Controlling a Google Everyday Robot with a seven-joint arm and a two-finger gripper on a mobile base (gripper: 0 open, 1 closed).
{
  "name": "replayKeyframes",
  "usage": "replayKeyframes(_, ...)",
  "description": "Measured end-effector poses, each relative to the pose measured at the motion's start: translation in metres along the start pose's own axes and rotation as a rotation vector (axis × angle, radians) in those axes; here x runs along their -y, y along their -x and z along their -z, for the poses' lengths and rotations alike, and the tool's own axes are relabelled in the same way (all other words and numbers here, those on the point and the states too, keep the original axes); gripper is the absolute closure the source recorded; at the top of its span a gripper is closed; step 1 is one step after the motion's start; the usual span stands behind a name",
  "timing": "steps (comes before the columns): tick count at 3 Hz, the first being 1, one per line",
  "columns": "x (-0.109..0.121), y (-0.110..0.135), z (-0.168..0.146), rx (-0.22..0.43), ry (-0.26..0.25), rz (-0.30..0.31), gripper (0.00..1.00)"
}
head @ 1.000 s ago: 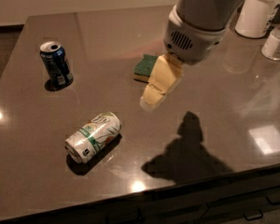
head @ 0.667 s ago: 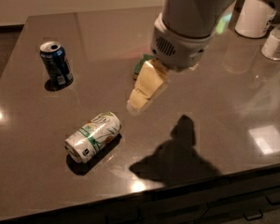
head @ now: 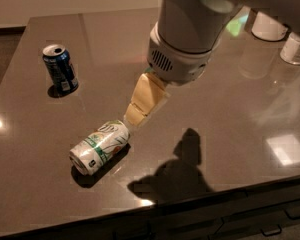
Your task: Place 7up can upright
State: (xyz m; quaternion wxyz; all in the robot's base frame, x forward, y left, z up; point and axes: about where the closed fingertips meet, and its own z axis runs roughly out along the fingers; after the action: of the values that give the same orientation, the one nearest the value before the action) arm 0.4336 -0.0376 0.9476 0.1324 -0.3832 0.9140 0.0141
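The 7up can [head: 100, 147], silver-white with green lettering, lies on its side on the dark table [head: 230, 129], left of centre near the front. My gripper [head: 133, 117] hangs from the grey arm above the table's middle. Its cream fingertips sit above and to the right of the can's upper end, still well clear of it.
A dark blue can [head: 60, 69] stands upright at the back left. White containers [head: 294, 47] stand at the back right corner. The table's front edge [head: 200, 194] runs close below the lying can. My arm's shadow falls on the table to the right of the can.
My gripper has moved left and down toward the lying 7up can, ending still well above it. The arm now covers the green object at the table's middle. Neither can has moved.
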Motion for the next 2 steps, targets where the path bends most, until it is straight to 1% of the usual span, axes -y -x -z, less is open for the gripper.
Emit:
replayKeyframes(1,0.001,0.009,-0.003,-0.009,-0.004,-0.039,0.00)
replayKeyframes(2,-0.002,0.037,-0.015,-0.003,-0.036,-0.124,0.00)
